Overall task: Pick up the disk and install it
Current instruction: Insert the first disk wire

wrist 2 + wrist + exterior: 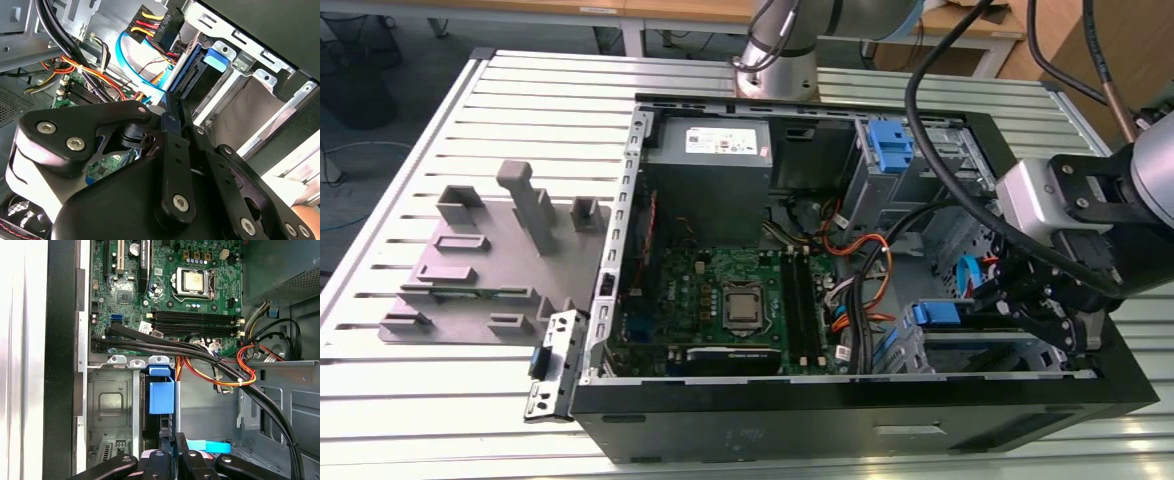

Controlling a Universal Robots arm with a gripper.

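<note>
Now my end effector (171,439) is down inside the open case (761,435), at the near corner on the exterior view's right. In both wrist views its fingers (172,150) lie close together, almost touching, and I see nothing held between them.

The disk (161,396) stands on its edge in a slot of the bay (112,405), just beyond the fingertips. Its blue caddy is beside the grey metal wall of the bay. In the exterior view the same blue caddy (937,312) appears just beside my wrist. I cannot tell whether the fingertips touch the disk.

Thick black cables (200,357) pass over the bay, between the disk and the motherboard (165,300). At the far side of the case a bare blue bracket (890,150) sits in another bay, and the power supply (716,150) is to the exterior view's left of it. A grey fixture (467,265) lies on the counter (427,400), well apart from the case, on the exterior view's left.
</note>
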